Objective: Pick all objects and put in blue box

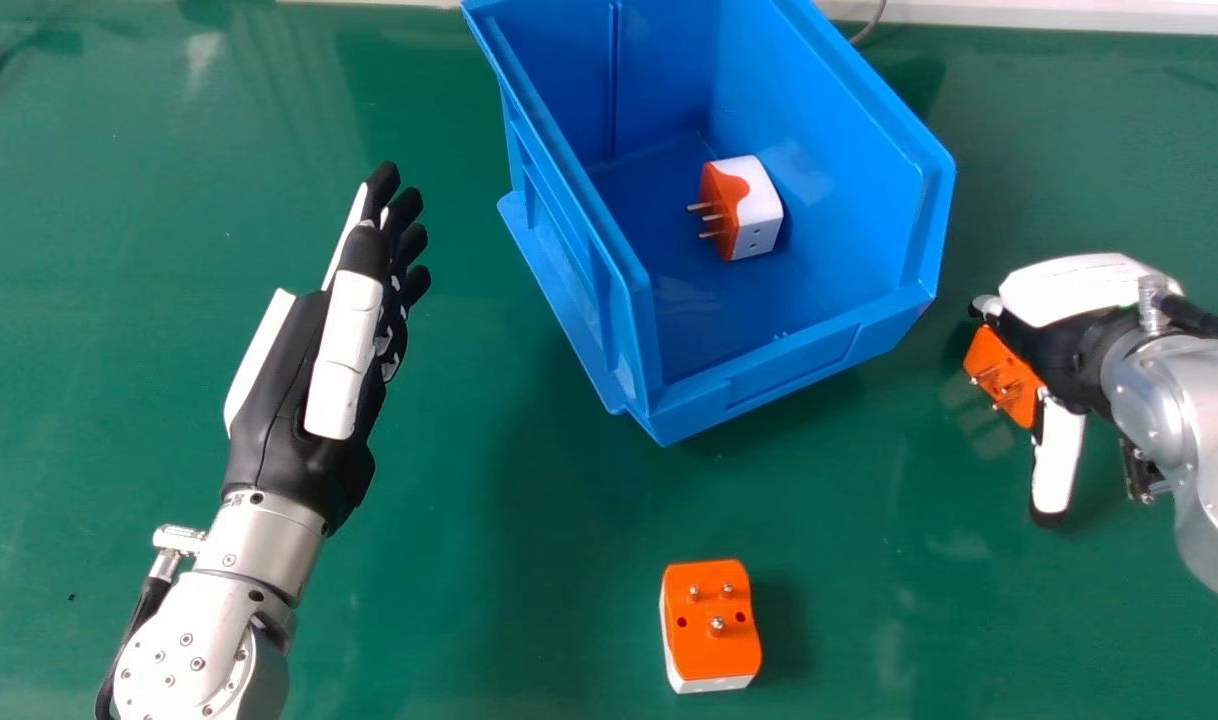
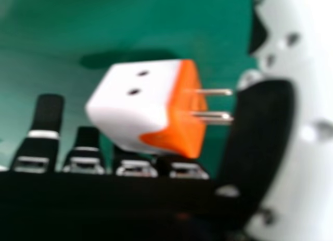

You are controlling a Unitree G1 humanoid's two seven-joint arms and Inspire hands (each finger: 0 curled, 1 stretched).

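Observation:
In the head view my left hand (image 1: 304,370) is over the table's left part, fingers straight and holding nothing. My right hand (image 1: 1059,335) is low at the right, open, with an orange and white plug adapter (image 1: 1004,378) beside its palm. The right hand view has this adapter (image 2: 138,103) between the fingers and thumb of my right hand (image 2: 263,142); its pins point toward the thumb, and no firm grip is visible. Another adapter (image 1: 711,622) lies pins up at the front centre. A third adapter (image 1: 747,208) rests inside the blue box (image 1: 797,365).
The green table (image 1: 449,560) surrounds the box, which sits at the back centre, angled, between my hands. A pale edge (image 1: 1069,18) runs behind the table, with a thin dark cable (image 1: 872,22) behind the box.

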